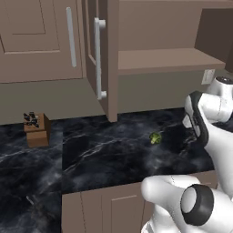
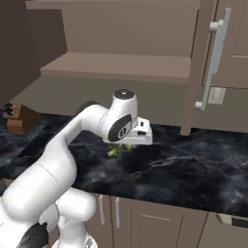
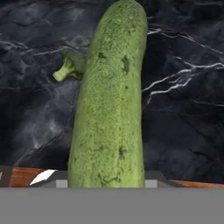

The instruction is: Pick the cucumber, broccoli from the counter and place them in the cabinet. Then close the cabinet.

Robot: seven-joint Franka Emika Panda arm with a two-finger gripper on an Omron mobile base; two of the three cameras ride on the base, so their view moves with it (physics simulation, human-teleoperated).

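A long, smooth green cucumber (image 3: 111,100) runs up the middle of the hand view, very close to the camera, with my gripper (image 3: 107,177) shut on its near end. Just behind its left side, the small broccoli (image 3: 70,66) lies on the black marble counter (image 3: 183,109). In the left base view the broccoli (image 1: 155,138) sits on the counter (image 1: 104,154), left of my hand. In the right base view my gripper (image 2: 128,144) hangs low over the counter (image 2: 184,164) with green showing under it. The brown cabinet (image 1: 168,59) stands open above, its shelf (image 2: 121,65) bare.
The cabinet's open door (image 1: 101,59) with its silver bar handle juts out over the counter; the other door (image 2: 209,63) stands open on the right. A wooden knife block (image 1: 37,129) sits at the far left. A wall outlet (image 2: 216,95) is under the cabinet.
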